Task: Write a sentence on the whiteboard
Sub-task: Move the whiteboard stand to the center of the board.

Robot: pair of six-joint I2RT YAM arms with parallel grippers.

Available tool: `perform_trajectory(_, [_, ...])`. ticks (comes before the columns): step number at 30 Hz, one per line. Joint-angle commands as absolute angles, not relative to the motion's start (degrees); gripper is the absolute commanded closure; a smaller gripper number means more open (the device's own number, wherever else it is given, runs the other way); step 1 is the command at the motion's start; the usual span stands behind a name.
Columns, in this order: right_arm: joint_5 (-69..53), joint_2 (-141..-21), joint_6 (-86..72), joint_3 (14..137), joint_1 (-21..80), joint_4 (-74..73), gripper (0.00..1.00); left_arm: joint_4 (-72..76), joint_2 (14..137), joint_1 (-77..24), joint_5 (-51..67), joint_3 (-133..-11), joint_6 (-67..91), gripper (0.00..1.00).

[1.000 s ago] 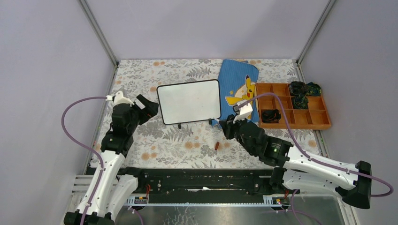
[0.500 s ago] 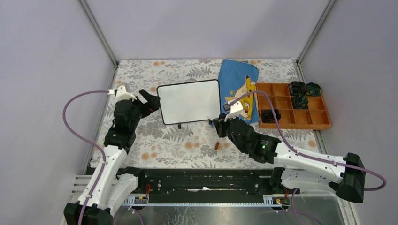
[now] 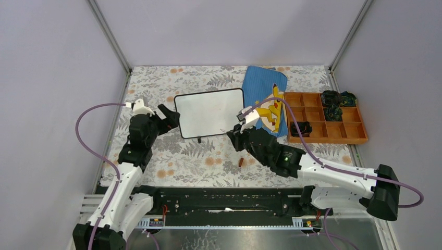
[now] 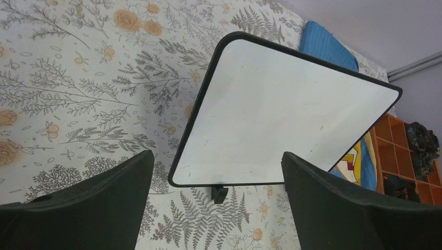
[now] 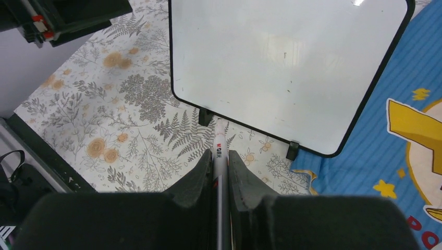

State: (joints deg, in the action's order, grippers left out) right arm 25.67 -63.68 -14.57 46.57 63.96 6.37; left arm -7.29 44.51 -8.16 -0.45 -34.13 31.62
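Note:
The whiteboard (image 3: 210,112) is a small white board in a thin black frame with two black feet, lying on the floral cloth, blank. It also shows in the left wrist view (image 4: 281,114) and the right wrist view (image 5: 284,67). My left gripper (image 3: 169,117) is open and empty, just left of the board's left edge. My right gripper (image 3: 233,136) is shut on a white marker (image 5: 220,143), whose tip points at the board's near edge beside one foot. A small red-brown cap (image 3: 241,162) lies on the cloth below the board.
A blue Pikachu pouch (image 3: 267,99) lies right of the board, partly under its corner. An orange compartment tray (image 3: 324,119) with dark items stands at the right. Grey walls enclose the table; a black rail runs along the near edge.
My right gripper has moved left and forward with the marker, to the board's near edge. My left gripper has barely moved, still beside the board's left edge.

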Motion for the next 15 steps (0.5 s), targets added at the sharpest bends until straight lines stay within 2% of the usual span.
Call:
perform_trajectory(1, [23.3,-61.9,-13.4,47.2,63.7,9.6,1.0,-5.6,47.1,-6.2,3.2,-33.0,33.6,0.01])
perform_trajectory(5, [24.0,-58.9,-13.5,45.1,63.7,9.2,1.0,-2.1,47.5,-4.8,13.7,-28.7,36.0,0.07])
perform_trajectory(8, [25.1,-56.8,-13.2,43.6,63.7,8.7,1.0,-4.2,47.8,-4.9,15.9,-28.4,36.1,0.12])
perform_trajectory(11, [26.2,-55.1,-12.8,42.8,63.7,7.7,1.0,-7.2,47.7,-7.7,13.7,-28.4,35.6,0.16])
perform_trajectory(15, [27.7,-52.8,-13.1,41.3,63.7,7.2,1.0,-8.1,46.7,-19.4,3.8,-27.2,36.8,0.17])
